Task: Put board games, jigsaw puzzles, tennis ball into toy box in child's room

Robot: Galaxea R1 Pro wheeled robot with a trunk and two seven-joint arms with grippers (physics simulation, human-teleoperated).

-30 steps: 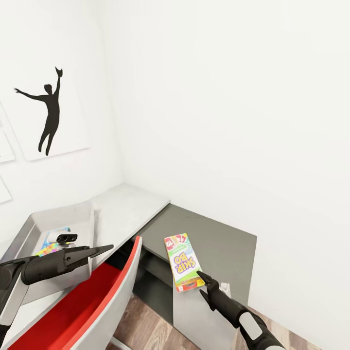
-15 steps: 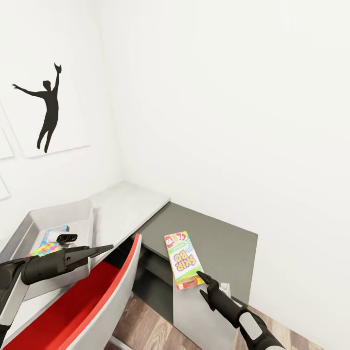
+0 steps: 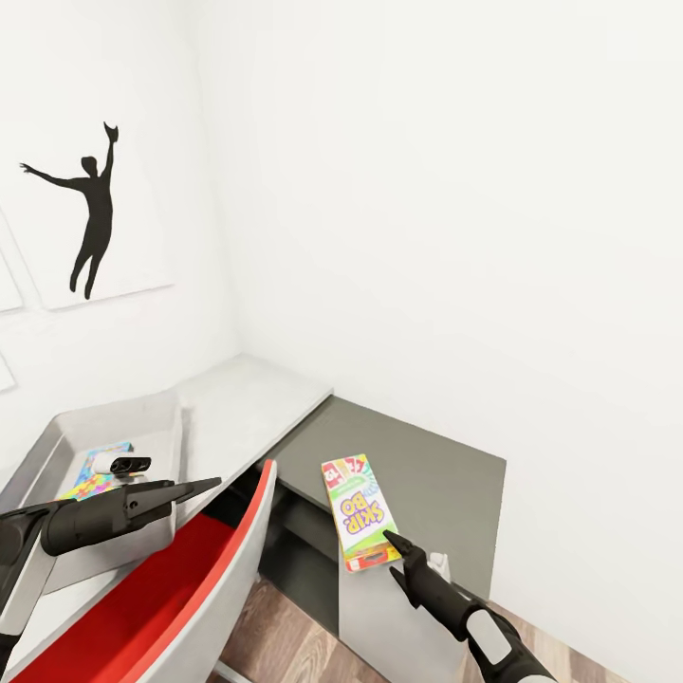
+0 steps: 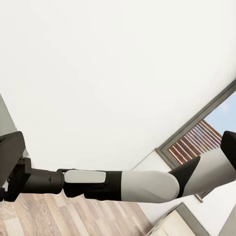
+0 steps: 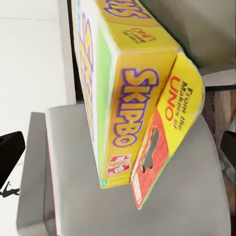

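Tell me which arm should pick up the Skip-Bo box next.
Right. The right gripper sits at the Skip-Bo box's near end, jaws open either side. The left gripper hangs in front of the toy box.

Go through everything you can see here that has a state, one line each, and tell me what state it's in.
SKIP BO box: lying flat on the dark grey desk section, near end sticking past the edge.
Toy box: upright, open-topped, coloured flat items inside.
Right gripper: open, at the box's near end.
Left gripper: holding nothing, beside the toy box; open or shut unclear.
Red chair: upright.
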